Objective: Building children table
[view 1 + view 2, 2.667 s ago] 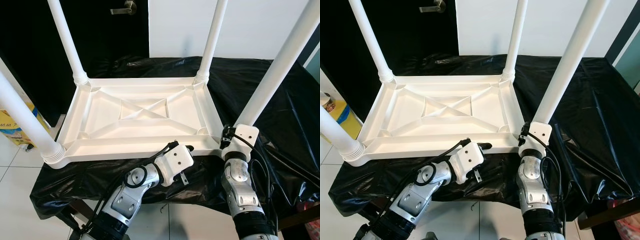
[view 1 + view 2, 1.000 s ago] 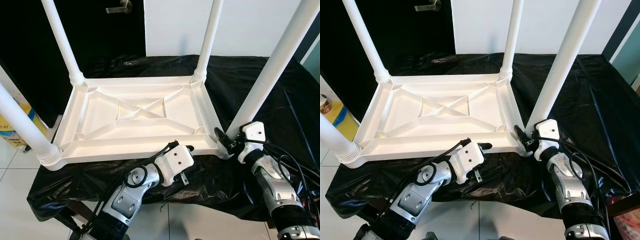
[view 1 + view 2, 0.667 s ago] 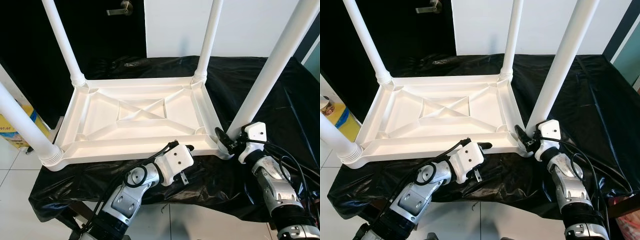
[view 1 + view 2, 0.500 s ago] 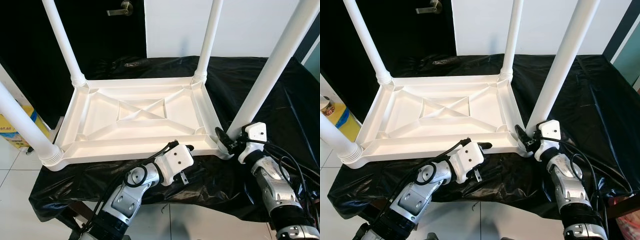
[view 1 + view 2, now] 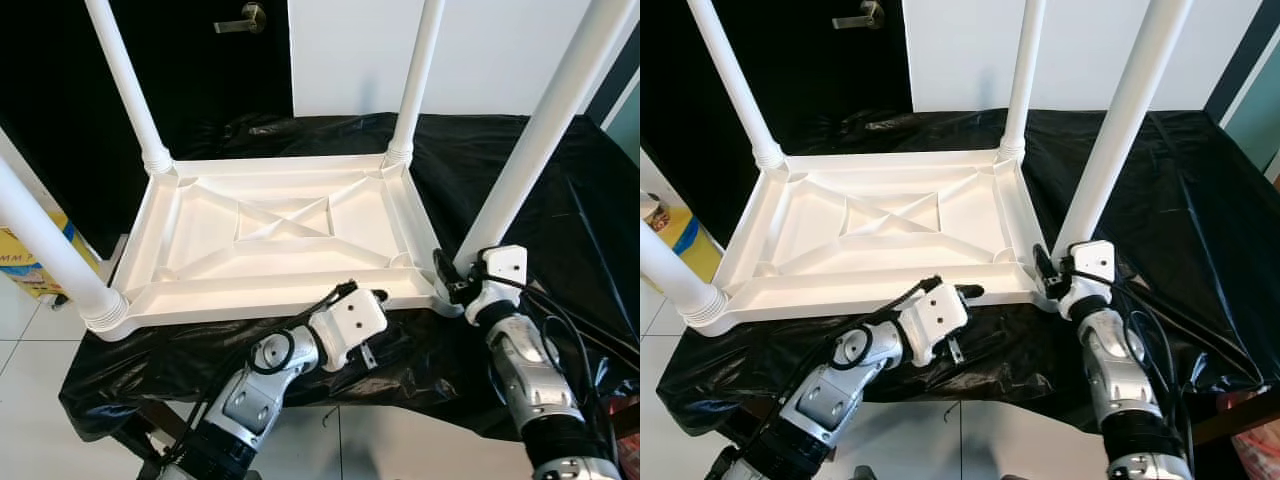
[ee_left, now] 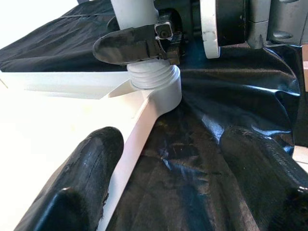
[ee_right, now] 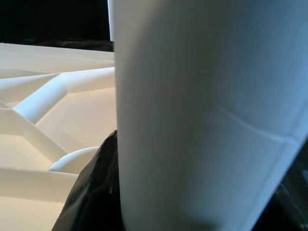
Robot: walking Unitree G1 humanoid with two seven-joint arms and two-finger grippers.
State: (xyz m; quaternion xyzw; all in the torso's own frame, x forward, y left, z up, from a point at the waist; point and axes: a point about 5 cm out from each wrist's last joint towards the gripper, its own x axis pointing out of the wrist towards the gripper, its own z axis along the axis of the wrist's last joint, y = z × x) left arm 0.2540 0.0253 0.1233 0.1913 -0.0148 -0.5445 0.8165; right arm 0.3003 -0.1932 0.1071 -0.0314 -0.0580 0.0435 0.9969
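Note:
A white plastic children's table [image 5: 270, 292] lies upside down on a black cloth, with its legs pointing up. My right gripper [image 5: 452, 281] is shut around the bottom of the near-right leg [image 5: 530, 150], just above its threaded collar [image 6: 153, 79]. That leg [image 7: 202, 110] stands between the fingers in the right wrist view. My left gripper [image 5: 350, 292] rests at the tabletop's near rim, open, and its fingers [image 6: 91, 163] straddle the rim's edge and the cloth. The other three legs [image 5: 125, 80] stand upright in their corners.
The black cloth [image 5: 560, 210] covers the work surface and hangs over its front edge. A dark door with a handle [image 5: 245, 18] and a white wall stand behind. A yellow box [image 5: 20, 265] sits on the tiled floor [image 5: 30, 350] at the left.
My right forearm swung out to the right from under the leg, then came partly back, with the gripper staying at the leg's base. The left arm has not moved.

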